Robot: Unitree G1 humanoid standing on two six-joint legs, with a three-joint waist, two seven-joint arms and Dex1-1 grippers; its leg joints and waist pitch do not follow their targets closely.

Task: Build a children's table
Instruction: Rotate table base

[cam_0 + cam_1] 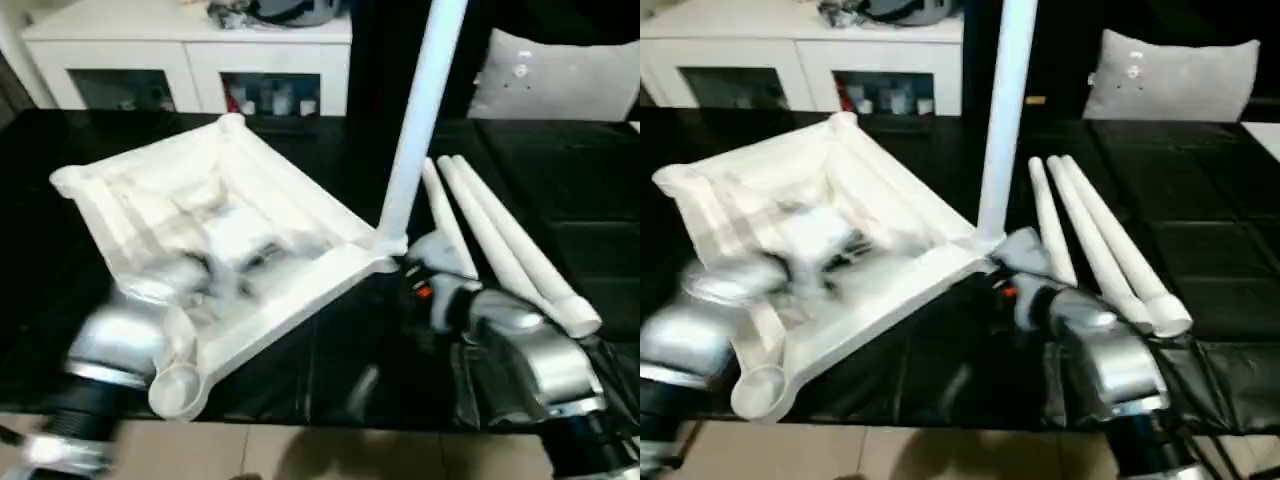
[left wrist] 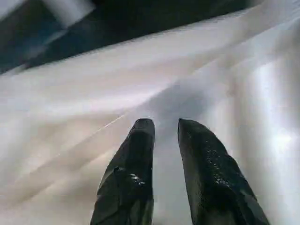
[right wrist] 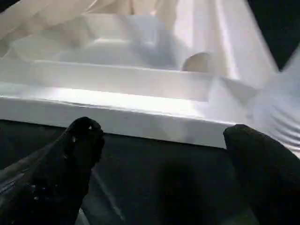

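The children's table top [image 1: 300, 300] lies upside down on the black surface, ribbed underside up. One white leg [image 1: 420, 110] stands upright in its right corner socket. Three more legs [image 1: 500, 240] lie side by side to the right of it. My left gripper [image 2: 165, 125] hovers over the ribbed underside, near the top's middle. Its fingers [image 2: 140, 140] stand a narrow gap apart with nothing between them. My right gripper [image 3: 164, 136] is wide open just in front of the top's rim [image 3: 117, 108], close to the corner with the upright leg. It holds nothing.
A round corner socket [image 1: 178, 390] at the near corner overhangs the black surface's front edge. A white cabinet [image 1: 190, 50] stands at the back, with a pale cushion [image 1: 560, 80] at the back right. Beige floor [image 1: 300, 455] shows in front.
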